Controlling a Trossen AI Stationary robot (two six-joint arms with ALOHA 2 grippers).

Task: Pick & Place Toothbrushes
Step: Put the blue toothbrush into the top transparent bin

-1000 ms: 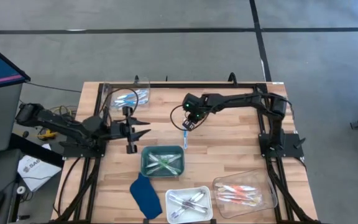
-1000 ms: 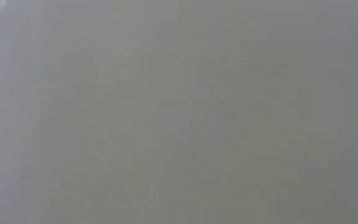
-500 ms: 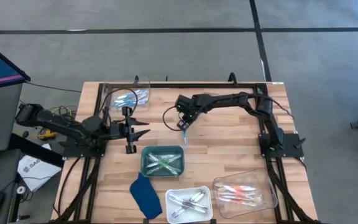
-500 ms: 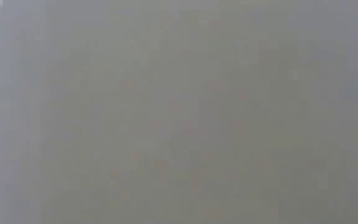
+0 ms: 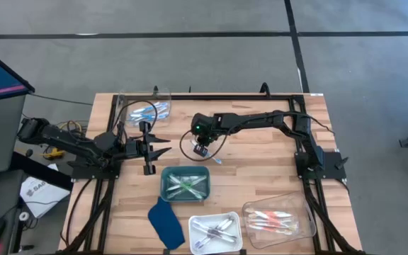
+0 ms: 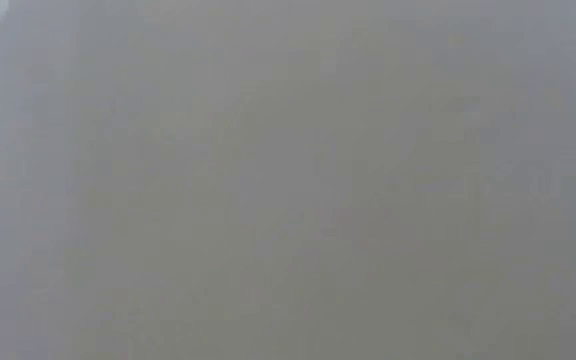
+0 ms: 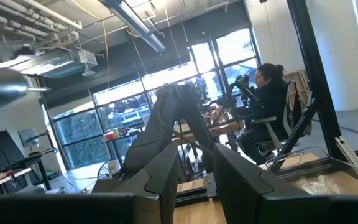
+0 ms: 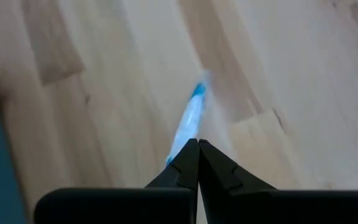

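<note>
Over the desk (image 5: 275,159) the right arm has swung leftward toward the green tray, right tool (image 5: 202,151) pinched on a blue toothbrush (image 8: 190,121): delivery underway. Left tool (image 5: 163,145) waits at mid-left, narrowly parted, empty.

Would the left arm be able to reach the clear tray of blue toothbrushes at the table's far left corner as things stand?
Probably yes. The left gripper hangs just in front of the clear tray, nothing between them. The right gripper, shut on a blue toothbrush, is off to the side.
</note>
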